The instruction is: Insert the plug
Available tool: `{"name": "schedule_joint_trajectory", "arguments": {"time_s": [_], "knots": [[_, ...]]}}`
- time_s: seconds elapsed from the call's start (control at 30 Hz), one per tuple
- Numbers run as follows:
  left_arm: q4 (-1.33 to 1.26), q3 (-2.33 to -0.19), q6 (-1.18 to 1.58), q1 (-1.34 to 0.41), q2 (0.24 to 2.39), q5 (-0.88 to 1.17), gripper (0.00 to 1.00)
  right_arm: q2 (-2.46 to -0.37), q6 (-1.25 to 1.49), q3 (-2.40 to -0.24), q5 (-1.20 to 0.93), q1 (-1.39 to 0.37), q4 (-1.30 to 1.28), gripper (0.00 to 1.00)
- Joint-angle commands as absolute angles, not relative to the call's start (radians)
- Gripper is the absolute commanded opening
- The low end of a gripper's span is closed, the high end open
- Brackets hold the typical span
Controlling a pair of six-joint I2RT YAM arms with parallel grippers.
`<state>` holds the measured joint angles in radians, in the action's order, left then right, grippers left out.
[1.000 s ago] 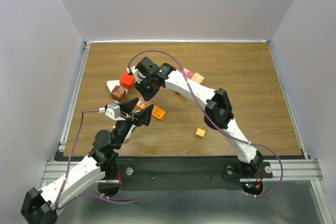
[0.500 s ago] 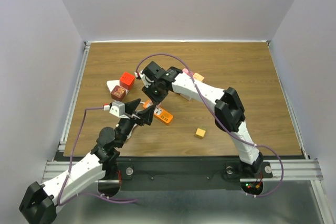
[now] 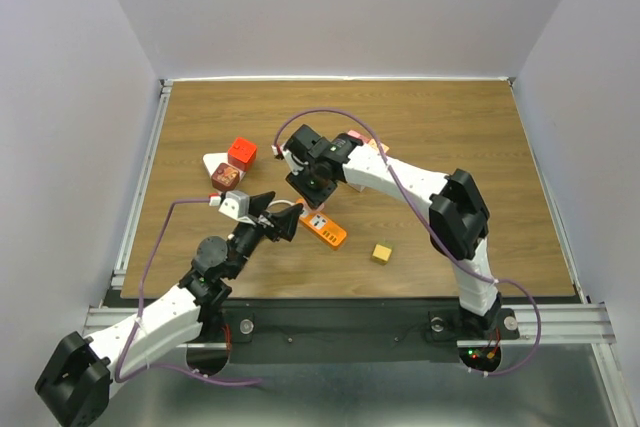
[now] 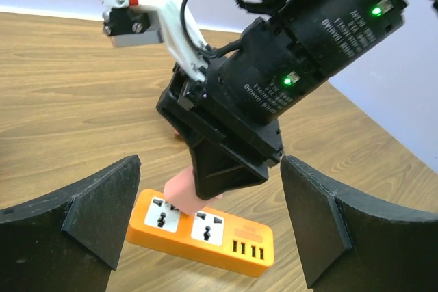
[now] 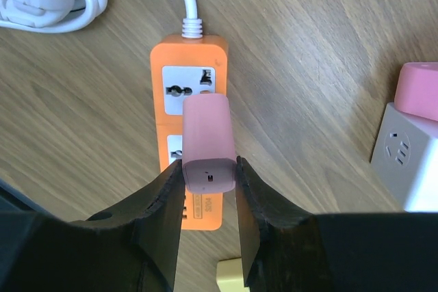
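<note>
Pink plug [image 5: 207, 135] at orange power strip [image 5: 191, 73], seating unclear.
My right gripper [image 5: 209, 169] is clenched on the plug, toward the desk's [image 3: 450, 127] near edge; my left gripper [image 4: 209, 193] stands released, empty, alongside.

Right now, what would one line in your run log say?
right gripper: shut on pink plug | pink plug: at orange power strip, seating unclear | left gripper: open, near strip, empty

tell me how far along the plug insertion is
Done: the right claw grips the pink plug. In hand: the plug is at the orange power strip, though whether it's seated in a socket is unclear. Left: making sure it's seated, then letting go of it. The left claw is open, holding nothing.
</note>
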<state>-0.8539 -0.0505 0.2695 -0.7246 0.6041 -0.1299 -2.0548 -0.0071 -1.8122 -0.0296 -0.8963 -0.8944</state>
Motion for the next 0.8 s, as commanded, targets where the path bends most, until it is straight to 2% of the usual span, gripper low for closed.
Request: {"name": "schedule_joint_trajectory", "arguments": {"time_s": [0.0,0.47,0.77], "knots": [[-0.936,-0.034,0.252,-0.723,0.589,-0.100,0.94,-2.066,-0.008,-1.873,-0.038,-0.896,-0.871,0.22],[-0.950,-0.029,0.245,-0.721,0.597,-0.066,0.94,-2.213,-0.083,-2.043,-0.070,-0.896,-0.946,0.23],[-0.966,-0.020,0.242,-0.722,0.581,-0.006,0.89,-2.411,-0.190,-2.373,-0.101,-0.896,-1.069,0.23]]}}
